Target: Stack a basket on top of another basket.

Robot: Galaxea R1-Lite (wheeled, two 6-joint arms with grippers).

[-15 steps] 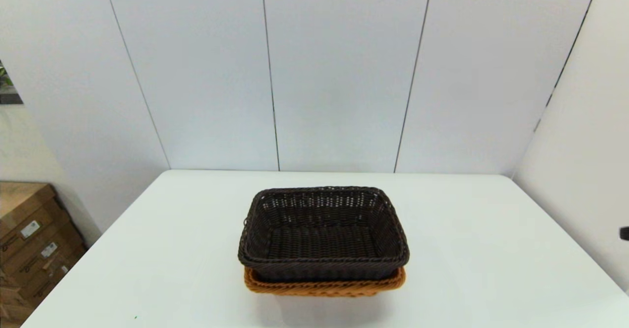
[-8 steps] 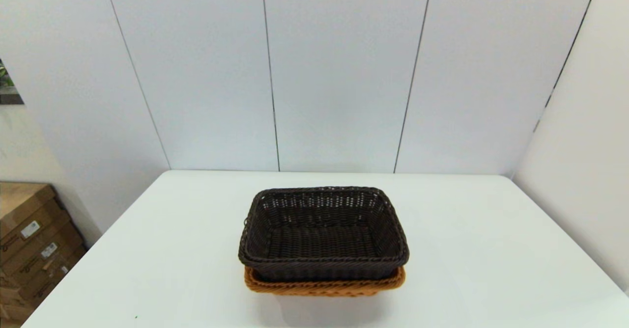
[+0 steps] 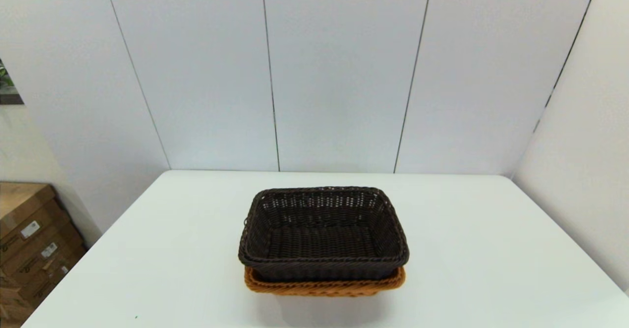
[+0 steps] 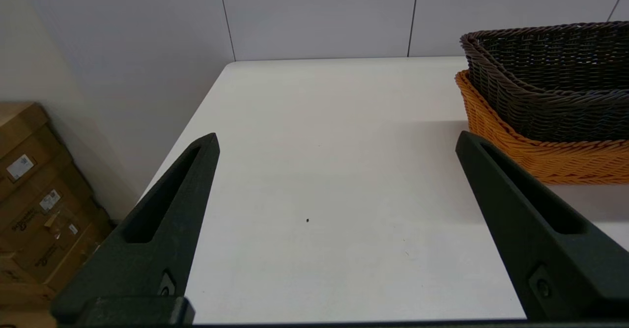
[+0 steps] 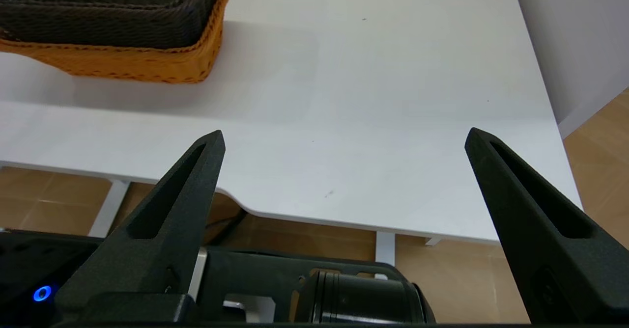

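From the head view, the dark brown basket (image 3: 323, 233) is sitting nested inside the orange basket (image 3: 324, 286) near the middle of the white bench (image 3: 491, 269), toward its near edge. Only a strip of orange rim is showing under the dark one along the near side. Neither arm is showing here. Cardboard boxes (image 3: 29, 244) are standing on the floor off the bench's left side.

In the left wrist view, the left claw (image 4: 336, 144) is hanging wide open and gripping nothing, over the bare left part of the bench. The stacked pair is lying well apart from it, off to the right and farther along. This view is showing what the head view hides: the orange basket's (image 4: 540, 156) sloping left wall, with the dark basket (image 4: 540, 72) standing up out of it.

In the right wrist view, the right claw (image 5: 344, 136) is also spread wide and empty, hanging off the near edge of the bench (image 5: 393, 97), with the floor showing beneath. The baskets are lying far off to its left, the orange one's (image 5: 132, 63) right near corner wrapping around the dark one (image 5: 108, 18). Only this view is showing the robot's own dark base below.
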